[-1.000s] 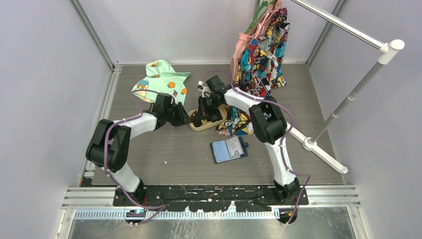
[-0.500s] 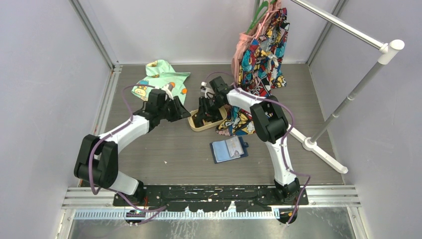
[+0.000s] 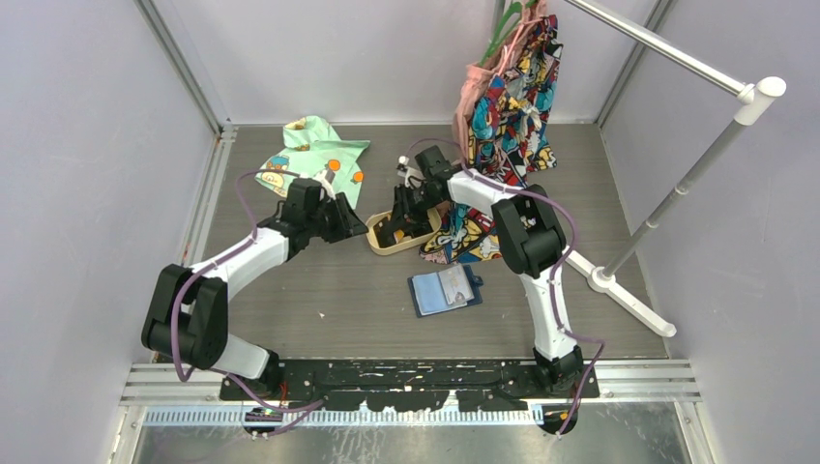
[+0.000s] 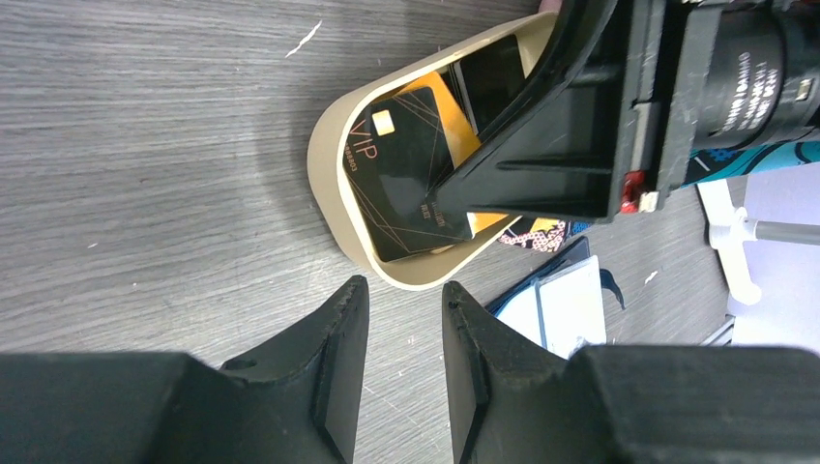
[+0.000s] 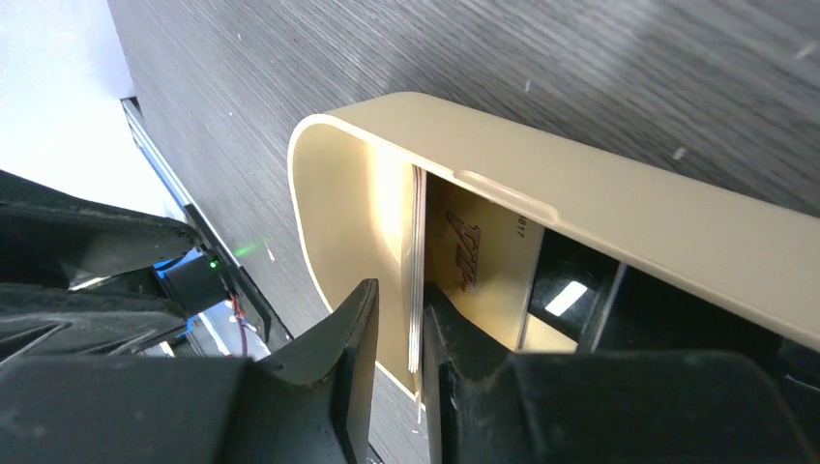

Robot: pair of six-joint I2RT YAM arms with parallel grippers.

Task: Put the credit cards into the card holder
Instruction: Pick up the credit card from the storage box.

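Right pincer (image 5: 404,362): down inside the tan tray (image 5: 629,222); narrow; my fingers straddle the credit cards (image 5: 417,275), which stand on edge with their faces parallel to my pads; a sliver of tray shows between one finger and the stack, so I judge I am around them and not clamped (only my own wrist view shows this).
Left pincer (image 4: 399,358): low over the bench (image 3: 319,300), just beside the tray's rounded end; narrow gap, nothing in it.
Tray contents: a black card (image 4: 401,164) marked VIP leans across an orange card (image 4: 459,126); more dark cards sit under my right finger; how many in all I cannot tell.
Card holder (image 3: 445,290): lying open on the bench, pale inner pockets up; well apart from the tray; whether any pocket is already filled I cannot tell.
Relation that matters: from my right pincer the holder lies back toward my bases and slightly to my right; its long axis runs roughly across the bench, left to right; my right arm is the nearer one, and it is the one on the cards.
Next move, as I judge it: close on the stack, lift clear of the tray wall, carry it back to the holder; the card faces will need turning to meet a pocket mouth.
Risk: a thin stack may fan or slip; the tray may drag along.
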